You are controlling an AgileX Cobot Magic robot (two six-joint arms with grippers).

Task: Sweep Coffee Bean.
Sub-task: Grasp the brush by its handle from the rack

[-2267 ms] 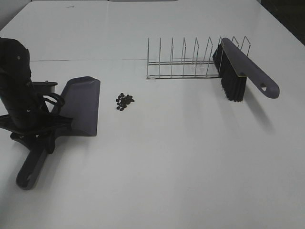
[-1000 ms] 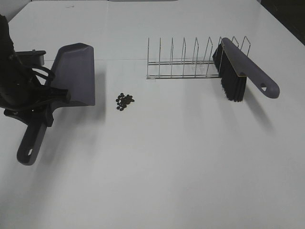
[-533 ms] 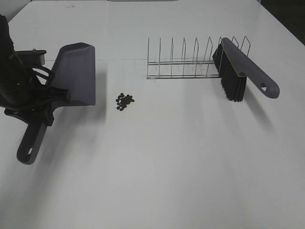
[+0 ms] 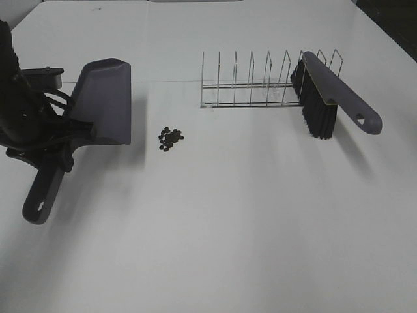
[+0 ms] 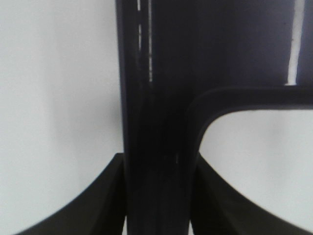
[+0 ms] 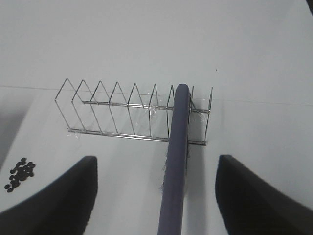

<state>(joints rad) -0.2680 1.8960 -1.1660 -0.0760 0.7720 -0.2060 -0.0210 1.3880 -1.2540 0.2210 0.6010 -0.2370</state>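
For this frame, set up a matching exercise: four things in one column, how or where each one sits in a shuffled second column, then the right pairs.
Things:
1. dustpan
2. coffee beans
3. brush
4. wire rack

States:
A. propped in the right end of another item
B. handle clamped in the left pincer
C. loose pile lying on the table
D. standing upright, most slots empty

Pairs: 1-B; 2-C; 3-A; 4-D

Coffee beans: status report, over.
Left gripper shut on dustpan, held left of beans, not touching. Right gripper open, short of brush leaning in rack. Beans clustered on table, unswept. Nothing between dustpan and beans.
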